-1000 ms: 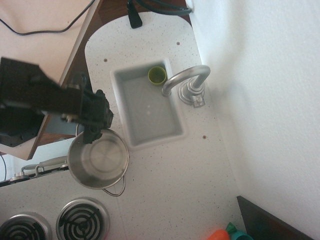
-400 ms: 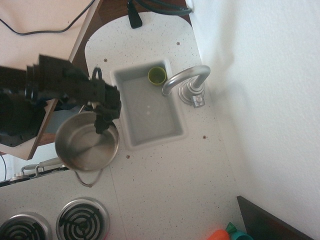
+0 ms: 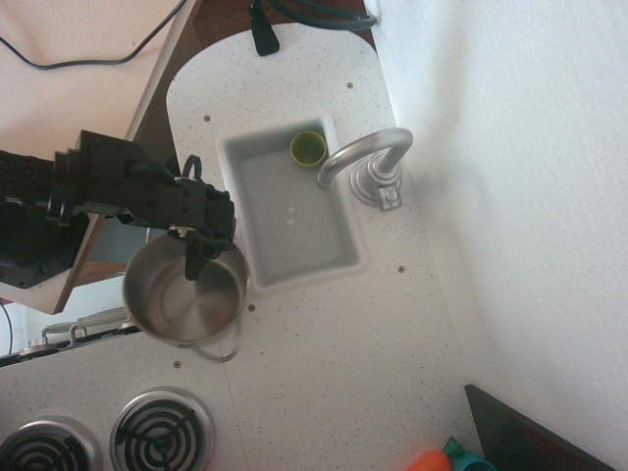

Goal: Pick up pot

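Observation:
The pot point(image 3: 182, 299) is a round shiny steel pot with a thin wire loop handle point(image 3: 222, 350) at its near side. It sits just left of the sink, over the white speckled counter point(image 3: 334, 353). My black gripper point(image 3: 195, 257) reaches in from the left. Its fingers are closed on the pot's far rim, one inside and one outside. The pot looks held slightly tilted above the counter, though I cannot tell how high.
A grey sink point(image 3: 329, 263) holds a small yellow-green cup point(image 3: 308, 148) under a silver faucet point(image 3: 368, 157). Two stove burners point(image 3: 162, 430) lie at the bottom left. Orange and teal items point(image 3: 453, 458) sit at the bottom right. The wall runs along the right.
The gripper closed on the pot's rim and carried it up and left off its spot. Since 0.4 s ago the pot has shifted slightly right and down.

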Tool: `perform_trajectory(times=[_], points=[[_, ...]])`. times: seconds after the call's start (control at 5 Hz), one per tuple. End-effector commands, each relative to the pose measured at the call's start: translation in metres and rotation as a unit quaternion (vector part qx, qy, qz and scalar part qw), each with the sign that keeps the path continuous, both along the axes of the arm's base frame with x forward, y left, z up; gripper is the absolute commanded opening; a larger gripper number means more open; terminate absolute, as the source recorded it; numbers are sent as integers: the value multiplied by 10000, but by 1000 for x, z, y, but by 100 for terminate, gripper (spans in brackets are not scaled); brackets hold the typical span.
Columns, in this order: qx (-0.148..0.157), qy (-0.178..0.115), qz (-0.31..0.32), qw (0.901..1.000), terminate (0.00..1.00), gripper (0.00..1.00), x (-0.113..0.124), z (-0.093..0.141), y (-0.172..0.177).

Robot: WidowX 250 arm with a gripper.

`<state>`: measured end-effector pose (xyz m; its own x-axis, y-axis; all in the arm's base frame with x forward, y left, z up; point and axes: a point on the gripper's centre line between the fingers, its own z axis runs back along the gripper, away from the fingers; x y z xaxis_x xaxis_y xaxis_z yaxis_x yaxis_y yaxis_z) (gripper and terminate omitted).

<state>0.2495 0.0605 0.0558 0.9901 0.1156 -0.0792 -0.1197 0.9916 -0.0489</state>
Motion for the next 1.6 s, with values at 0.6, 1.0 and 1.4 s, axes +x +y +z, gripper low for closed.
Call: perform_trajectory(times=[0.6,1.0,1.4], points=[[79,-2614,-884,9611,0,0,69,110,-15],[259,-3992,-1152,9092,0,0,72,216,-21],[306,-3943,-1221,9103,100,0,74,255,-26]])
